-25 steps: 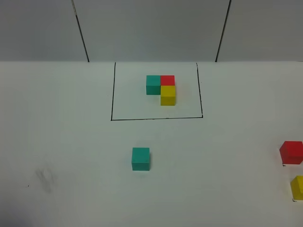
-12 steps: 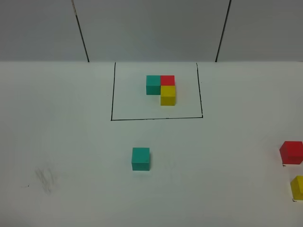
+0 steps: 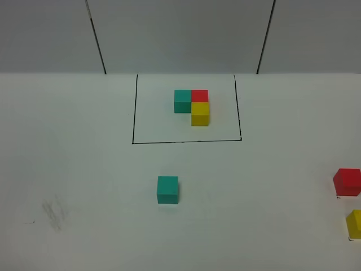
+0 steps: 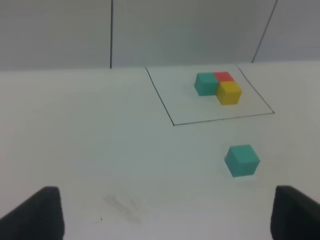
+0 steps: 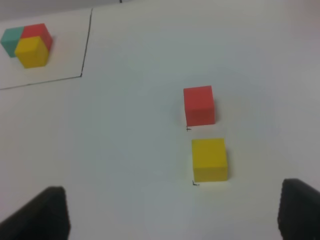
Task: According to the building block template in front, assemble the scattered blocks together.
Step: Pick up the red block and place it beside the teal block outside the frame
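The building block template (image 3: 192,106) is an L of teal, red and yellow cubes inside a black outline (image 3: 133,113) at the back middle of the table. Of the scattered blocks, the teal cube (image 3: 167,189) sits alone in front of the outline, while the red cube (image 3: 347,182) and yellow cube (image 3: 355,224) lie at the far right edge. Neither gripper shows in the exterior high view. My left gripper (image 4: 164,210) is open and empty, well short of the teal cube (image 4: 242,160). My right gripper (image 5: 170,205) is open, hovering just short of the yellow cube (image 5: 209,159) and red cube (image 5: 199,105).
The white table (image 3: 84,169) ends at a grey back wall with two dark seams (image 3: 96,36). A faint smudge (image 3: 53,213) marks the table at the front left. The yellow cube is partly cut off by the exterior view's right edge.
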You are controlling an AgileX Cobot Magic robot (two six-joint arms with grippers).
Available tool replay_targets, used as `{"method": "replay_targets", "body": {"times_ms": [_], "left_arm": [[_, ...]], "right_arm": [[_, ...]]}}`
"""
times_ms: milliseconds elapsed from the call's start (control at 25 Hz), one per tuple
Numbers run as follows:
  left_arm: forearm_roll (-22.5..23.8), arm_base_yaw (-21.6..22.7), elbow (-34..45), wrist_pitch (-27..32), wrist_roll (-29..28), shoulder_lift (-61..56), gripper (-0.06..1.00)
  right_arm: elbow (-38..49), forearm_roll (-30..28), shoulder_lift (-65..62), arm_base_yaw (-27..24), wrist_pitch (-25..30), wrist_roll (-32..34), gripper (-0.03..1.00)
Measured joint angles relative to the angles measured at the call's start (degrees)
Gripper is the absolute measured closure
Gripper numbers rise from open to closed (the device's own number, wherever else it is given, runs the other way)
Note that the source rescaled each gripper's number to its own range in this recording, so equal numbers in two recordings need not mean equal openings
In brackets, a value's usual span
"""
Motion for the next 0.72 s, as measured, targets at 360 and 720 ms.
{"method": "replay_targets", "body": {"times_ms": [360,720], "left_arm": [[-5.05,13.71,0.00,2.39,9.18,0.00,0.07],[-5.60,22.28,6.84,3.21,11.50,0.00,0.10]], "right_arm": [[0.00,0.00,0.00,0.00,0.00,0.00,0.26],[0.00,0.00,0.00,0.00,0.00,0.00,0.26]]}}
